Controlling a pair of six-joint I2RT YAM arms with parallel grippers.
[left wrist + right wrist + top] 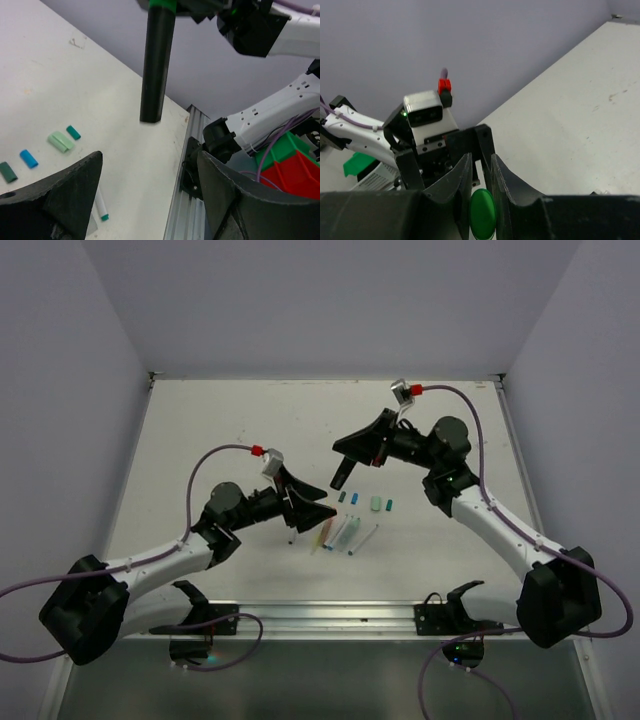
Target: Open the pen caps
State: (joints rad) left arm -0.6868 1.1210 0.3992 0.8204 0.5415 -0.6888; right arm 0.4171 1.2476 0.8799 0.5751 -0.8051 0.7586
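The right gripper [481, 165] is clamped on the green end of a black marker [154, 65] and holds it up off the table [230, 430], near the centre of the overhead view, barrel pointing down toward the left arm. This grip presents the free black end for a straight pull along the barrel. The left gripper [149, 170] sits just below that free end with its jaws wide apart and nothing between them; the barrel hangs above the gap without touching either finger [65, 200]. The free end looks blunt and flat, but it cannot be determined whether a cap is fitted there. Four pen caps [365, 500] lie loose in a short row on the table just right of centre: dark green [7, 171], blue [28, 158], pale mint [61, 141] and teal [73, 132], each apart from its neighbours. Several thin pens [340, 533] lie side by side just below that row. Judged from this layout, those pens are already opened and the marker is the item in hand.
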